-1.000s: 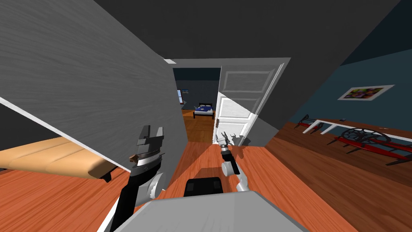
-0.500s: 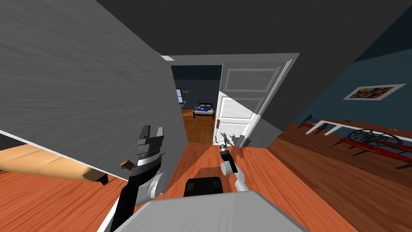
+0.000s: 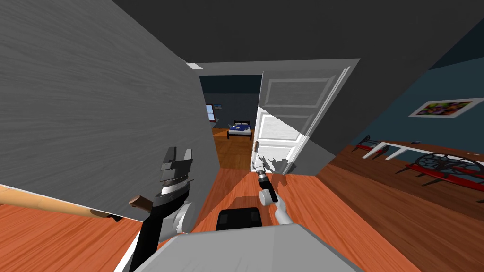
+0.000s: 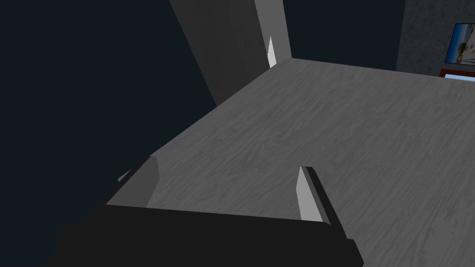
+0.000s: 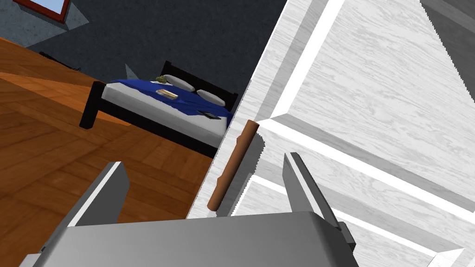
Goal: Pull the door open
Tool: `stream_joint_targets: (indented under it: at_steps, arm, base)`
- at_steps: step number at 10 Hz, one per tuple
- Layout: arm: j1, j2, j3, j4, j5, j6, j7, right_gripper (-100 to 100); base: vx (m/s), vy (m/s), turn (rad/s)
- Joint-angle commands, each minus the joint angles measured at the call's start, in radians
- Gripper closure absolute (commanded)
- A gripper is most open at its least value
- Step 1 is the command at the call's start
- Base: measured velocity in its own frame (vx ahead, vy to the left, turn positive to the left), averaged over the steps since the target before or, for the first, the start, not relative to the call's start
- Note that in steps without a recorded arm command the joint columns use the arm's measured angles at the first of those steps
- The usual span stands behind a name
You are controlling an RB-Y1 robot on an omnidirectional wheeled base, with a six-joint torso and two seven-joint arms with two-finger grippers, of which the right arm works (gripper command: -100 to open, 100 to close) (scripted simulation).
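Note:
A white panelled door [image 3: 283,127] stands partly open, hinged on its right, and a bedroom lies beyond the gap. Its brown bar handle [image 3: 255,144] sits at the free edge. My right gripper [image 3: 259,164] reaches up just below that handle. In the right wrist view the handle [image 5: 232,164] lies between the open fingers of the right gripper [image 5: 202,160], nearer the one on the door's [image 5: 371,116] side, and neither finger presses it. My left gripper [image 3: 179,152] is raised beside the grey open door leaf, and the left gripper [image 4: 228,164] is open and holds nothing.
A grey open door leaf runs close along my left, with a tan bench [image 3: 56,205] showing under its lower edge. A bed with a blue cover [image 3: 238,128] stands past the doorway. At the right are a white table [image 3: 416,150] and red frames [image 3: 444,170].
My view has swung, so the bench has slid further behind the grey open door leaf and the door looks wider. My right gripper stays at the handle; the left arm holds still.

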Motion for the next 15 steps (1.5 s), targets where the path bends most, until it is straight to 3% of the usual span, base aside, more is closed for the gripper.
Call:
stream_joint_targets:
  at_steps: [1, 6, 7, 10, 15]
  arm:
    - [-0.011, -0.002, 0.005, 0.034, -0.009, -0.010, -0.020, -100]
    - [-0.082, -0.019, 0.038, 0.197, -0.086, -0.058, -0.149, -100]
    - [-0.082, -0.019, 0.038, 0.209, -0.086, -0.058, -0.149, -100]
    - [-0.122, -0.028, 0.057, 0.302, -0.130, -0.085, -0.222, -100]
    - [-0.161, -0.036, 0.075, 0.403, -0.172, -0.111, -0.292, -100]
  base:
    - [0.055, 0.000, 0.007]
    - [0.085, -0.005, 0.011]
    - [0.063, -0.005, 0.003]
    - [0.078, -0.004, 0.009]
    - [0.061, -0.008, 0.006]
